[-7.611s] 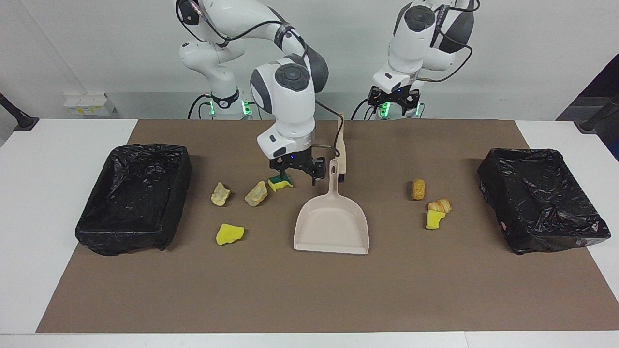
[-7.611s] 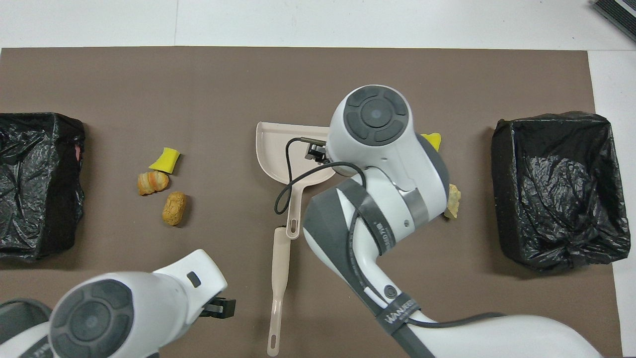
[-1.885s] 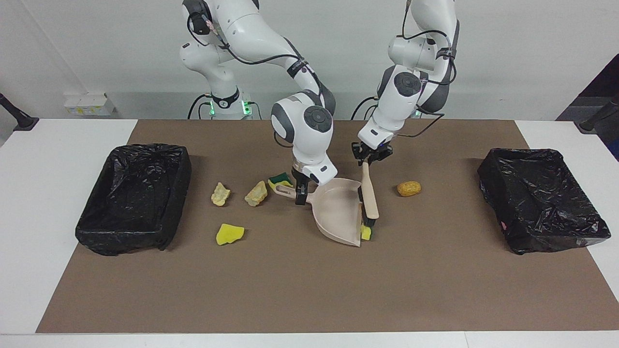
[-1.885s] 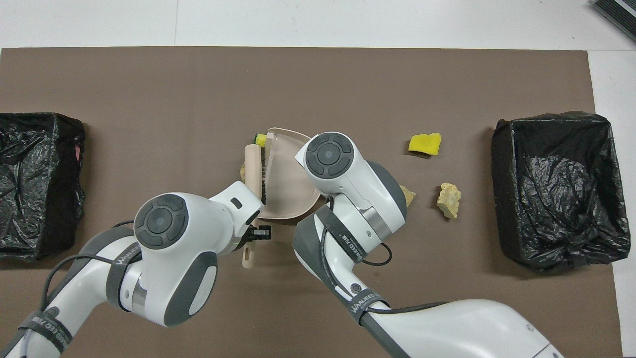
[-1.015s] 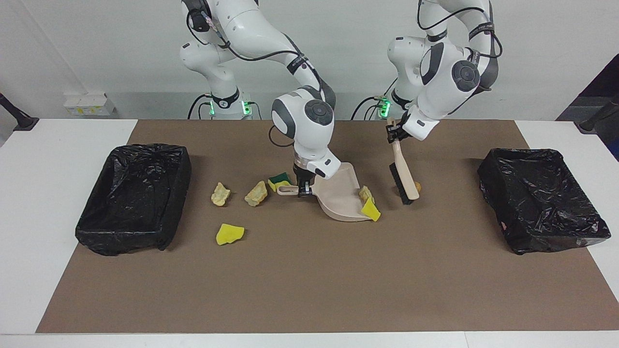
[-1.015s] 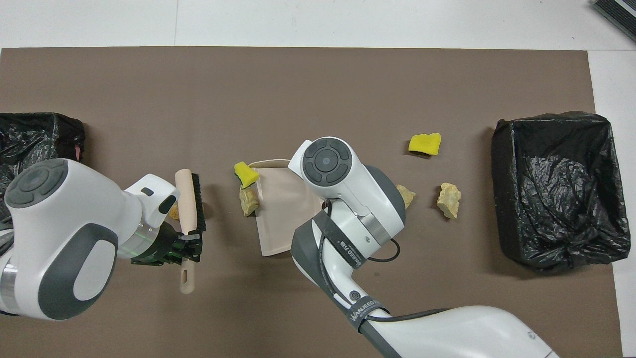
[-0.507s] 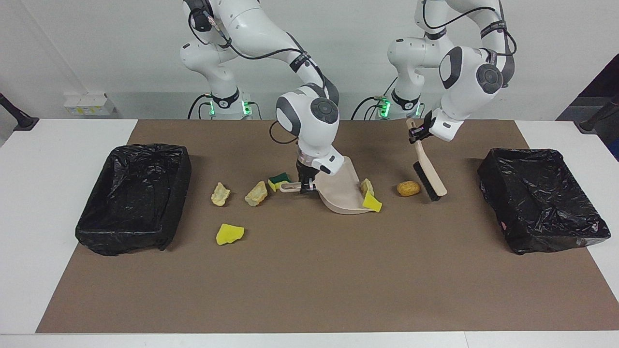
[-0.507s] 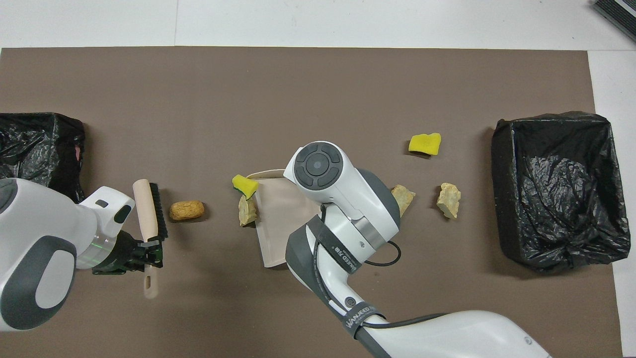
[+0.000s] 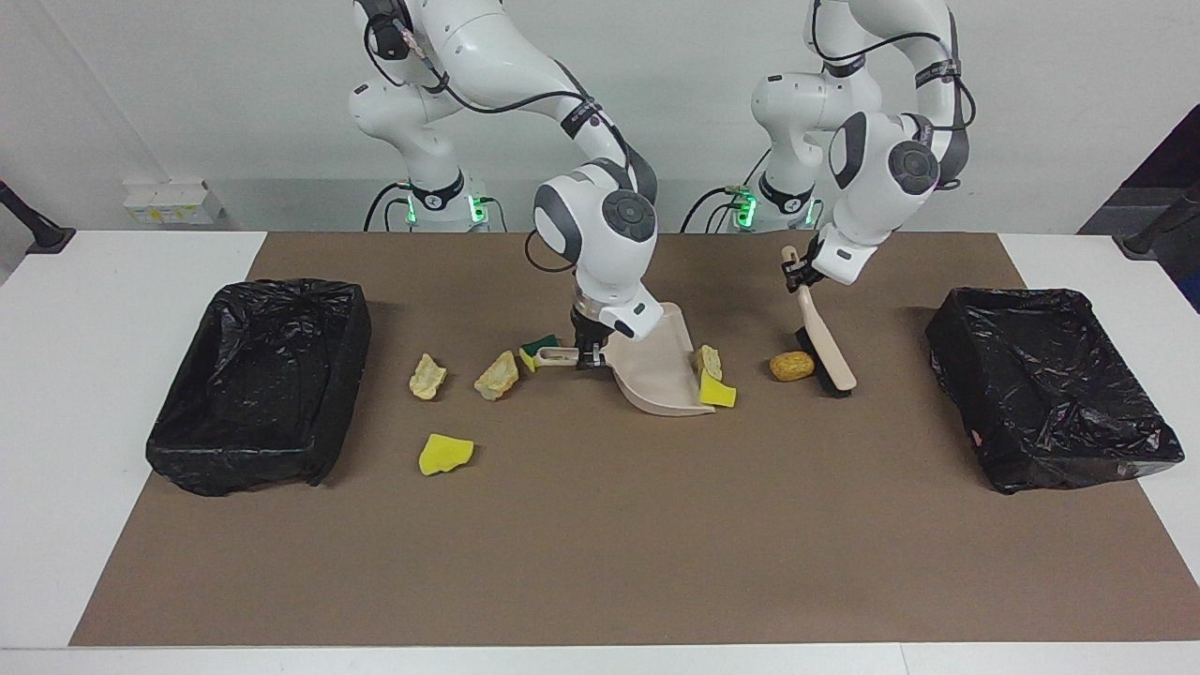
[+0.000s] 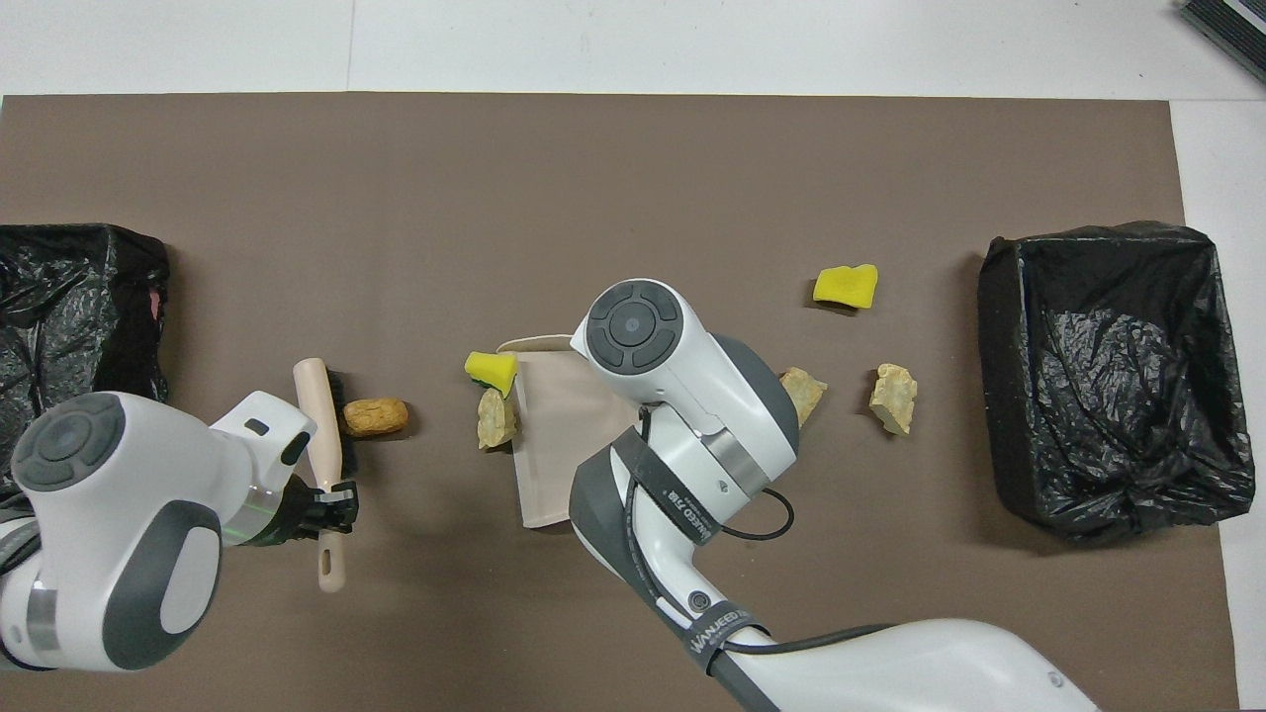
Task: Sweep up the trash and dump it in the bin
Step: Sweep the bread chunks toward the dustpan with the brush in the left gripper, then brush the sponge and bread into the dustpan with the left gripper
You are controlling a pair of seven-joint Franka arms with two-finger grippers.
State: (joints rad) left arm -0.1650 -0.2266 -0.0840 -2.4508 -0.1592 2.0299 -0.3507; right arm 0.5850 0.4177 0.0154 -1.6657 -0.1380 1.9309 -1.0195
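Clamped on the brush (image 9: 823,339) handle, my left gripper (image 9: 795,272) holds the bristles down on the brown mat (image 9: 600,544), just beside a golden-brown scrap (image 9: 792,366). My right gripper (image 9: 587,354) pinches the dustpan (image 9: 656,370) by its handle, the pan tilted with its mouth toward the left arm's end of the tabletop (image 9: 103,272). Two scraps, one yellow (image 9: 717,393) and one beige (image 9: 709,360), lie at that mouth. A green-yellow sponge (image 9: 536,353), two pale lumps (image 9: 497,376) and a yellow chunk (image 9: 445,454) lie toward the right arm's end. Black-lined bins (image 9: 258,380) stand at both ends.
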